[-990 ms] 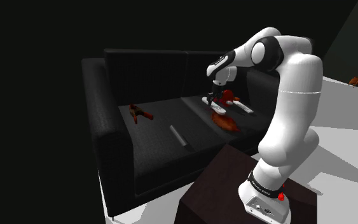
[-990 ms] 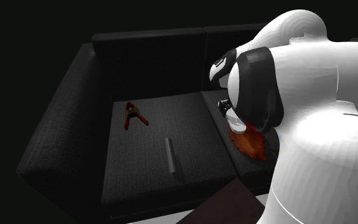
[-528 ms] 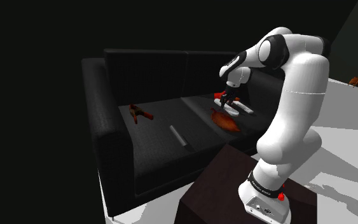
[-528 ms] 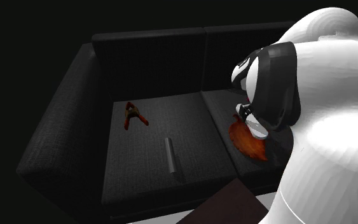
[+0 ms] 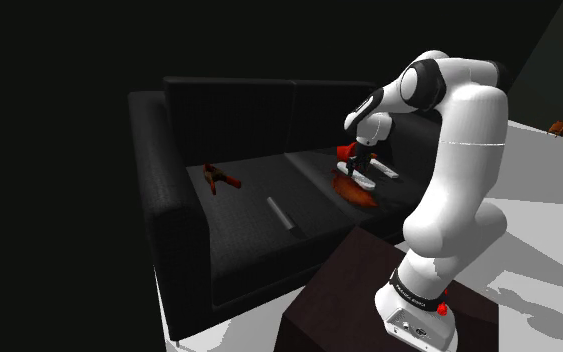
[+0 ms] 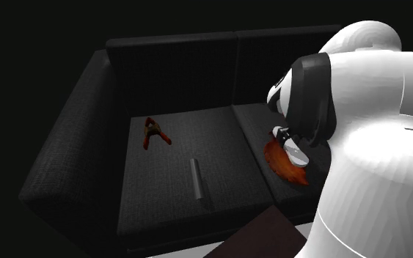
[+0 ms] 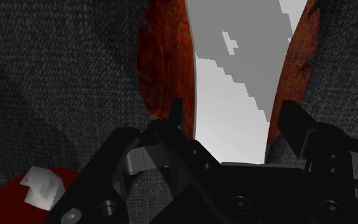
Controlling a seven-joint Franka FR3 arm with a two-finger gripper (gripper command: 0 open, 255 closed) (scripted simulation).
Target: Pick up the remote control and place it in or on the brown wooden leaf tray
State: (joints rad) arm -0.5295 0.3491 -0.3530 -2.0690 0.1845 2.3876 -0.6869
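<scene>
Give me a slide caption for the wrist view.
Black hand open around the flat grey remote control over the reddish-brown leaf-shaped tray on the dark sofa.

the remote control (image 7: 231, 95) is a flat, pale grey slab, long and narrow, lying lengthwise over the middle of the leaf tray (image 7: 163, 63); whether it rests on the tray or is just above it cannot be told. the tray is reddish-brown wood, its toothed leaf edges showing on both sides of the remote. it lies flat on the dark sofa cushion (image 6: 249, 128).
</scene>
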